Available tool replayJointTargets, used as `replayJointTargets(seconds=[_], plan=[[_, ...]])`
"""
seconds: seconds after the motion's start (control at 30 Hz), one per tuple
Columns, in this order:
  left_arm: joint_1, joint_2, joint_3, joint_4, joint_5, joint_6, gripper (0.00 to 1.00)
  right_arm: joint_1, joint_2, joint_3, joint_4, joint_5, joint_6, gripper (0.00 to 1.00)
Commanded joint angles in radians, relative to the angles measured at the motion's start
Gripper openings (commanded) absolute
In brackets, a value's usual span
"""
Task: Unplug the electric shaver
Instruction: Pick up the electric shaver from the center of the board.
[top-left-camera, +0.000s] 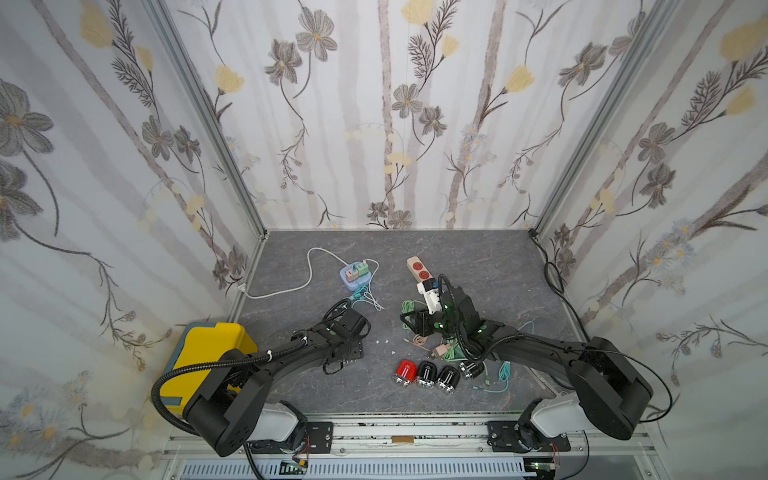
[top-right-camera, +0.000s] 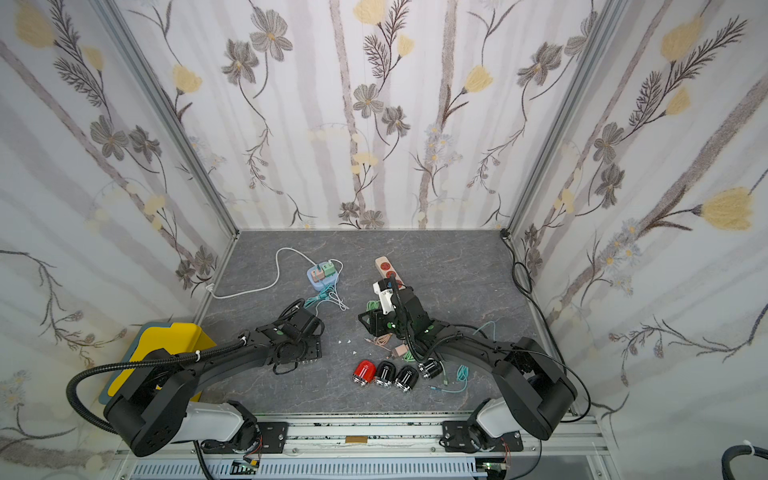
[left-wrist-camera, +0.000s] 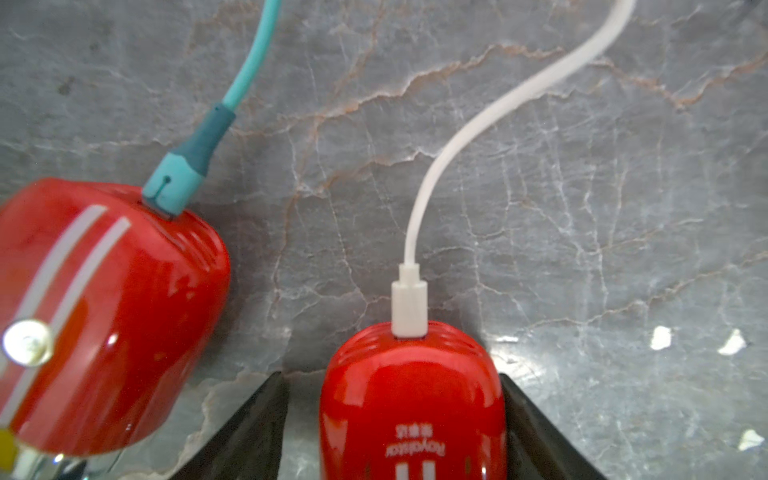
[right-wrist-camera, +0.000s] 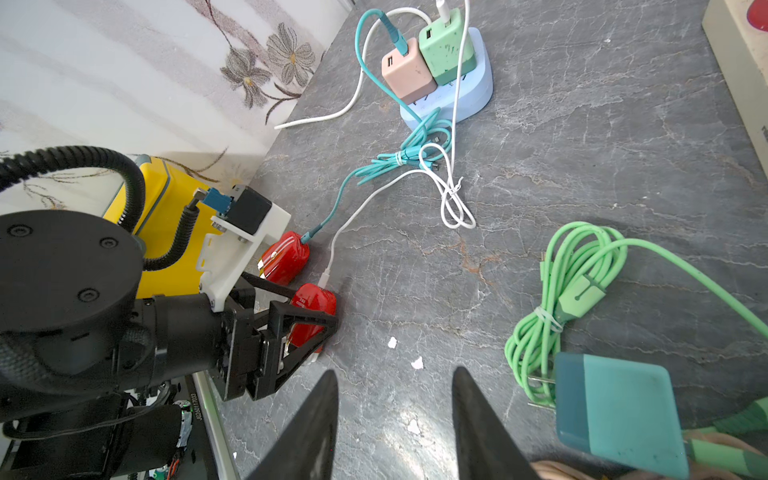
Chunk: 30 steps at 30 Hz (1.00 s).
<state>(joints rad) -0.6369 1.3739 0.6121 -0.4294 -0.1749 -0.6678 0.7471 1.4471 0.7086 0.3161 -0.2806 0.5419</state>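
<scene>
Now: left claw (left-wrist-camera: 390, 376) astride the plugged-in red shaver (left-wrist-camera: 411, 407).
The red shaver lies on the grey surface (left-wrist-camera: 540, 187), white cable (left-wrist-camera: 419, 232) seated in its end. A second shaver (left-wrist-camera: 104, 311) on a teal cable (left-wrist-camera: 245, 70) is just beside it. One finger (left-wrist-camera: 528, 440) of the left claw touches it, the other stands slightly off. The right claw (right-wrist-camera: 395, 382) hovers part-spread, empty, well apart.
</scene>
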Motion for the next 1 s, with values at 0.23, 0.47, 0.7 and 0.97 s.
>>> replayJointTargets(seconds=[0.23, 0.47, 0.7, 0.97], plan=[[-0.011, 0.043, 0.039, -0.052, -0.039, -0.016, 0.65, 0.004, -0.005, -0.013, 0.029, 0.012, -0.002, 0.44], [-0.011, -0.015, 0.037, 0.08, 0.063, 0.046, 0.47, 0.001, -0.021, -0.025, 0.012, 0.024, 0.016, 0.43], [-0.011, -0.154, -0.031, 0.353, 0.196, 0.104, 0.42, -0.022, -0.014, -0.018, 0.05, -0.068, 0.131, 0.42], [-0.02, -0.207, -0.121, 0.612, 0.28, 0.162, 0.41, -0.029, 0.034, 0.036, 0.076, -0.139, 0.231, 0.39]])
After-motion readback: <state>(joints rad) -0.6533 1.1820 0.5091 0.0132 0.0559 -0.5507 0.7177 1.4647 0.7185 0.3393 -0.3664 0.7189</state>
